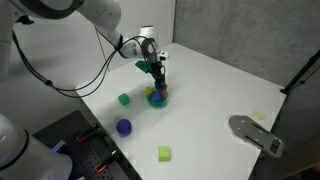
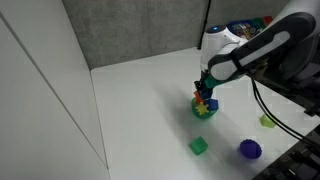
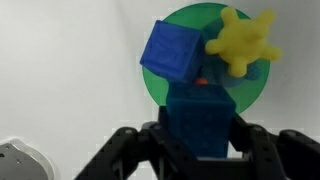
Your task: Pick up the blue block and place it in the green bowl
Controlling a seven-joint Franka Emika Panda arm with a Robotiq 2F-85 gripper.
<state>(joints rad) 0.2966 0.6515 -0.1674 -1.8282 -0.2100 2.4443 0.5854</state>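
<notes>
- One white, smooth table (image 1: 220, 90) carries everything.
- Your white arm (image 1: 95, 15) reaches to its middle.
- A grey flat object (image 1: 255, 133) lies at the table's edge; its shape is hard to make out.
- Your gripper (image 3: 202, 135) is clenched on the blue block (image 3: 202, 122), a boxy, faintly speckled piece at the bowl's 6 o'clock rim. The black fingers (image 3: 130, 150) are cut off by the frame below.
- The green bowl (image 3: 158, 90) is round and shallow, and partly covered.
- A purple ball (image 1: 124, 127) sits well apart.
- A royal-blue cube (image 3: 172, 52) rests at the bowl's 10 o'clock.
- A yellow knobbed jack (image 3: 240, 42) sits at 2 o'clock.
- A green cube (image 1: 124, 99) and a yellow-green cube (image 1: 164, 153) lie loose.
</notes>
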